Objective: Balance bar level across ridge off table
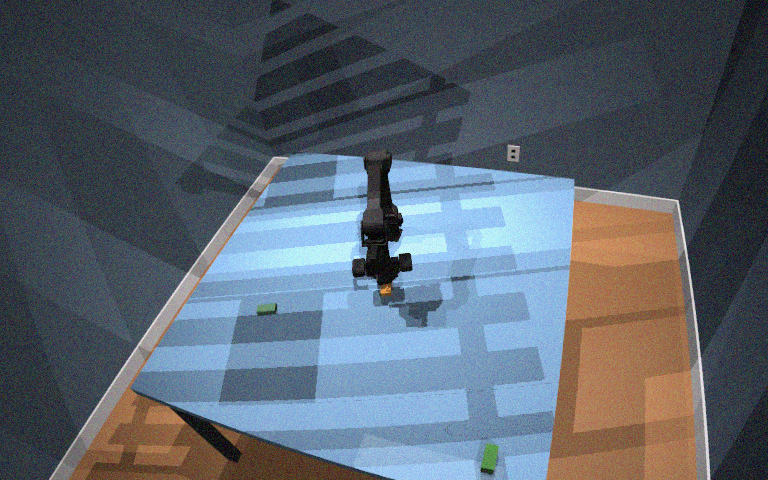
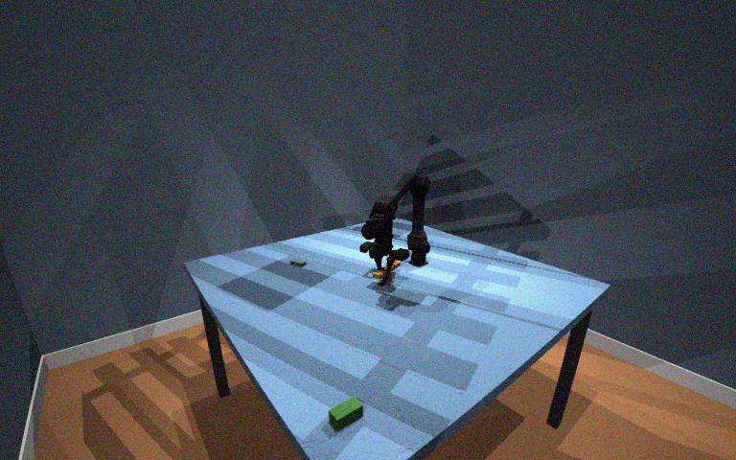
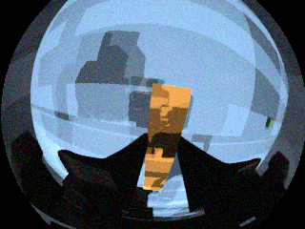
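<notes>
My gripper [image 1: 385, 282] [image 2: 382, 274] [image 3: 162, 138] points down and is shut on the orange bar [image 1: 385, 290] [image 2: 378, 274] [image 3: 171, 107]. The fingers hold it by its sides, with part of the bar sticking out beyond them and part reaching back toward the arm's base. The bar looks roughly level, close above the table; its exact height is hard to tell. No separate ridge shows clearly. A green block [image 1: 266, 309] [image 2: 297, 263] [image 3: 270, 122] lies left of the gripper in the top and exterior views. Another green block [image 1: 489, 458] [image 2: 345, 413] lies far off near the table's front corner.
The blue table [image 1: 396, 373] [image 2: 336, 335] carries the arm and broad striped shadows. The arm's base [image 2: 418, 255] stands behind the gripper near the back edge. An outlet [image 1: 513, 153] is on the wall behind.
</notes>
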You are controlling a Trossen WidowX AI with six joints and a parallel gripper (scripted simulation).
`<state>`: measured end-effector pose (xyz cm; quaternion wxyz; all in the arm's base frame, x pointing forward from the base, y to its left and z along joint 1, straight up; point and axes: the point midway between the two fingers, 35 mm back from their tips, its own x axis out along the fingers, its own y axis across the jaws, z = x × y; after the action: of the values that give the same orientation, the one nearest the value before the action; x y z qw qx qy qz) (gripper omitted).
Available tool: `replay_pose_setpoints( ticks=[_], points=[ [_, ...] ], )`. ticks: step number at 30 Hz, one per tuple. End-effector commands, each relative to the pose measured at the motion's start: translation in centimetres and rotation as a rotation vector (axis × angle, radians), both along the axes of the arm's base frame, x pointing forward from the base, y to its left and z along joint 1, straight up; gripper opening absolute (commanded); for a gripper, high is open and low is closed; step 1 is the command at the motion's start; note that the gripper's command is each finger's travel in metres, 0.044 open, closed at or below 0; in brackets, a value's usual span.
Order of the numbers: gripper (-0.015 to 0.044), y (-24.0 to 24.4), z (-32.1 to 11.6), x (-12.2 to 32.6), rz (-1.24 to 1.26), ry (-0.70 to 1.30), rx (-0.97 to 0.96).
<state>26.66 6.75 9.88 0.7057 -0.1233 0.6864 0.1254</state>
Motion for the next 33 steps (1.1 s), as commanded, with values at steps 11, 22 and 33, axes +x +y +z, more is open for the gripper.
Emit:
replay_pose_setpoints(
  ticks=[11,22,33],
  points=[
    [0.0000,-0.03,-0.19,-0.03,0.001,0.001,-0.001],
    [0.0000,-0.03,-0.29,-0.03,0.001,0.001,-0.001],
    [0.0000,-0.03,-0.38,-0.04,0.001,0.001,-0.001]
  ],
)
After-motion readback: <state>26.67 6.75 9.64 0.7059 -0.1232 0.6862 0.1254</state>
